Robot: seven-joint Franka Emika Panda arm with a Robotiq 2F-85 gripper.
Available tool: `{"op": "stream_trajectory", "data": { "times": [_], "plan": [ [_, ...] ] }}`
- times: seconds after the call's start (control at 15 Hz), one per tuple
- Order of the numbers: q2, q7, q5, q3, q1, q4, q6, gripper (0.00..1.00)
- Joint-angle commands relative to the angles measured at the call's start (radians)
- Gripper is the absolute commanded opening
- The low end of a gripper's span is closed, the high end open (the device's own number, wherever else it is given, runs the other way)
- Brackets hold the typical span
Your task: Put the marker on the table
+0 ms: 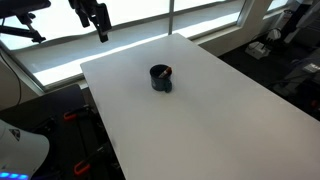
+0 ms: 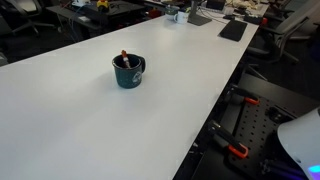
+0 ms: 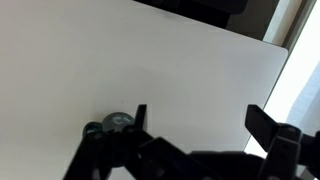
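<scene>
One dark cup (image 1: 161, 78) stands on the surface (image 1: 230, 120) in an exterior view, fingers (image 1: 101, 30) high near a far corner. In an exterior view the marker (image 2: 124, 57) stands inside the cup, reddish tip up. Wrist view: fingers spread wide, empty.

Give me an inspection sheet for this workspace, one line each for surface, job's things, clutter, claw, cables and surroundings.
Surface: white table, mostly bare.
Job's things: marker stands in the dark cup, not yet on the table.
Clutter: small items at the table's far end, too small to identify.
Claw: claw open, empty, raised away from the cup.
Cables: some seen off the table.
Surroundings: windows behind the table; dark stands beside its edge.
</scene>
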Motion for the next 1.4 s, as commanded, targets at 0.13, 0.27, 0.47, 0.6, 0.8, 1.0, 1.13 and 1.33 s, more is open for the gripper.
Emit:
{"op": "stream_trajectory", "data": {
  "times": [0.13,0.27,0.47,0.6,0.8,1.0,1.13,1.33],
  "plan": [
    [0.073,0.019,-0.044,-0.011,-0.080,0.088,0.058,1.00],
    [0.116,0.028,-0.078,-0.014,-0.119,0.146,0.088,1.00],
    [0.201,-0.015,-0.107,-0.029,-0.140,0.228,0.184,1.00],
    [0.265,-0.061,-0.073,-0.052,-0.118,0.271,0.233,1.00],
    [0.244,-0.038,-0.089,-0.043,-0.132,0.248,0.222,1.00],
    [0.276,-0.017,-0.099,-0.035,-0.136,0.262,0.231,1.00],
    [0.351,0.010,-0.098,-0.043,-0.154,0.277,0.312,1.00],
    [0.492,0.007,-0.083,-0.055,-0.167,0.314,0.406,1.00]
  ]
}}
